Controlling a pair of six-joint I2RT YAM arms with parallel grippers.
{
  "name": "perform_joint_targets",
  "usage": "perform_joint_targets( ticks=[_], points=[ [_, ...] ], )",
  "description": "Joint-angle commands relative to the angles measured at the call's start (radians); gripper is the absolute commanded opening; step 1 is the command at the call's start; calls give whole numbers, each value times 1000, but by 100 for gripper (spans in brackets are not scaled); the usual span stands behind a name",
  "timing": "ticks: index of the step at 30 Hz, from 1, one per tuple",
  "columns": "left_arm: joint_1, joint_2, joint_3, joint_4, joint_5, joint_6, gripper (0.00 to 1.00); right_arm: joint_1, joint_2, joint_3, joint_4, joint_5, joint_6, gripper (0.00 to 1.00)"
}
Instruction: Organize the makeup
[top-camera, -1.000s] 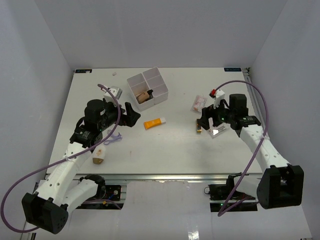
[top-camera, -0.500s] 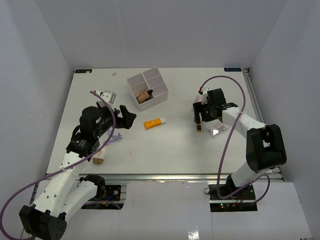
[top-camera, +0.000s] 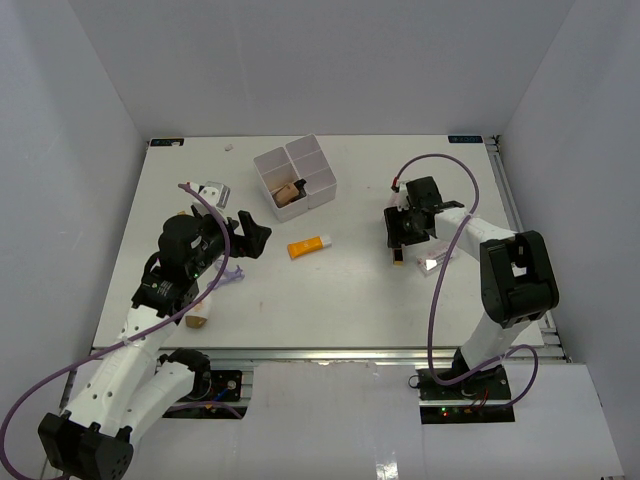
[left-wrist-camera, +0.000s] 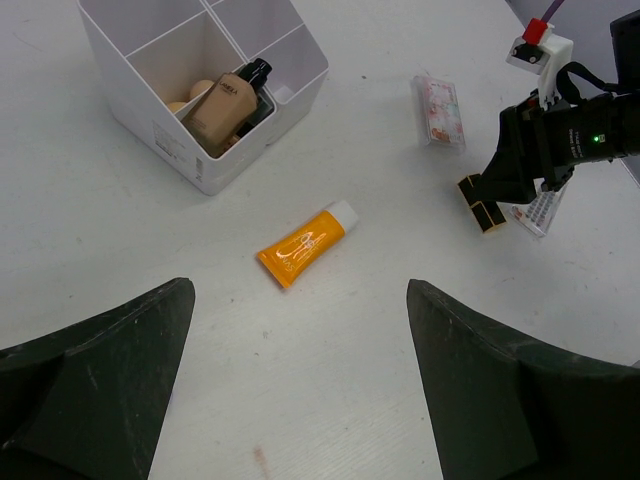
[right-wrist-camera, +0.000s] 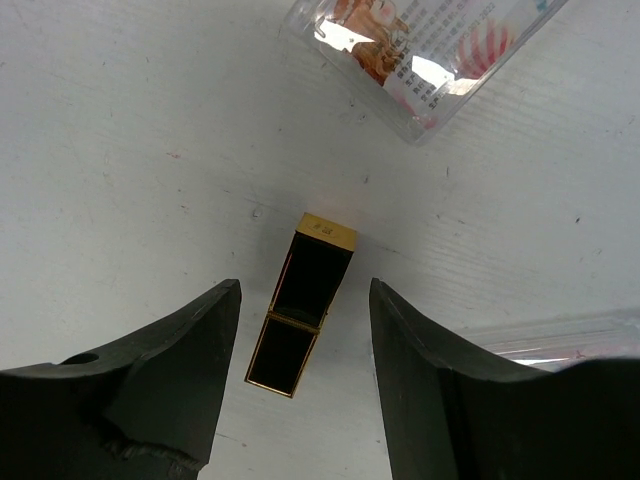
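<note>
I find the right fingers (right-wrist-camera: 150, 380) partly open, straddling the black-gold lipstick (right-wrist-camera: 300, 305) lying flat on the tabletop (right-wrist-camera: 120, 150), neither touching it. The left fingers (left-wrist-camera: 100, 370) are spread wide and empty, with the orange tube (left-wrist-camera: 305, 243) ahead of them, apart.

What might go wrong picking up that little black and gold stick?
The lipstick lies slanted between the right jaws, so closing on it may twist or squirt it out rather than grip it. A clear packet lies close beside them, so it might get nudged or pinched too.
</note>
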Motion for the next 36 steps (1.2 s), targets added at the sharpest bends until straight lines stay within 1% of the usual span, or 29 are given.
perform_joint_targets(
  ticks=[1,3,6,11,18,20,27,30,34,36],
  points=[
    [6,-9,-6,14,-14,-5,98,14,12,35,-7,8,9,61],
    [6,-10,-6,14,-17,-5,98,20,12,28,-7,14,9,59],
    [6,-9,-6,13,-18,-5,98,27,8,18,-7,27,6,52],
    [6,-11,-6,13,-18,-7,98,32,5,4,-7,41,4,49],
    [6,-11,-7,13,-21,-7,98,40,14,-10,-7,47,3,48],
    [6,-9,-7,13,-23,-7,98,40,18,-15,-7,78,3,47],
    [6,-7,-7,11,-24,-7,98,42,27,-20,-7,95,-3,47],
    [6,-7,-7,11,-25,-7,98,44,28,-19,-7,95,-5,43],
    [6,-9,-7,11,-26,-7,98,45,23,-20,-7,92,-10,34],
    [6,-11,-8,10,-28,-7,98,45,13,-20,-7,88,-13,28]
  ],
)
